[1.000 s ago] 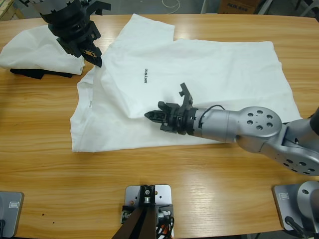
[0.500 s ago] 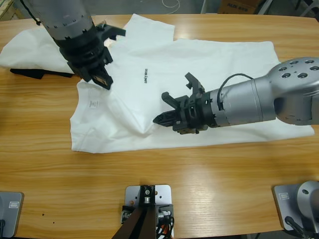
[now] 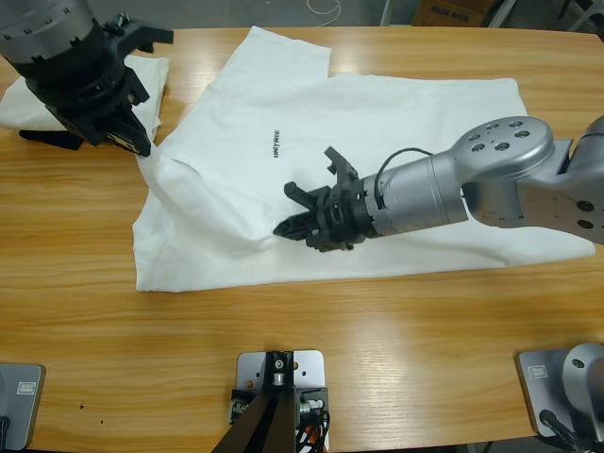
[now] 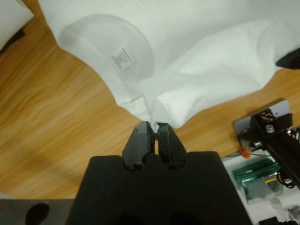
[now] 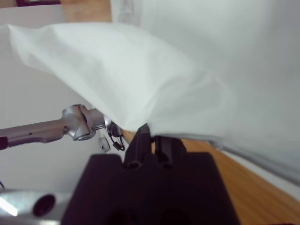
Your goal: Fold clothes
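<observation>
A white T-shirt (image 3: pixel 377 123) with small black chest lettering (image 3: pixel 275 143) lies spread across the wooden table (image 3: pixel 377 330). My left gripper (image 3: pixel 142 149) comes in from the upper left and is shut on the shirt's edge near the collar, lifting it. In the left wrist view the left gripper (image 4: pixel 153 126) pinches a fold of the cloth (image 4: pixel 211 56), with the neck label (image 4: pixel 123 57) beyond. My right gripper (image 3: pixel 281 227) reaches in from the right and is shut on a raised ridge at the shirt's middle. The right wrist view shows the right gripper (image 5: pixel 151 130) holding draped fabric (image 5: pixel 140 79).
Another white garment (image 3: pixel 24 94) lies at the table's far left corner over something black (image 3: pixel 45 140), partly under the left arm. Bare wood runs along the near edge. A silver arm section (image 5: pixel 70 124) shows in the right wrist view's background.
The left arm has swung left, dragging the collar side of the shirt with it. The right gripper has shifted slightly left, still holding its ridge of cloth.
</observation>
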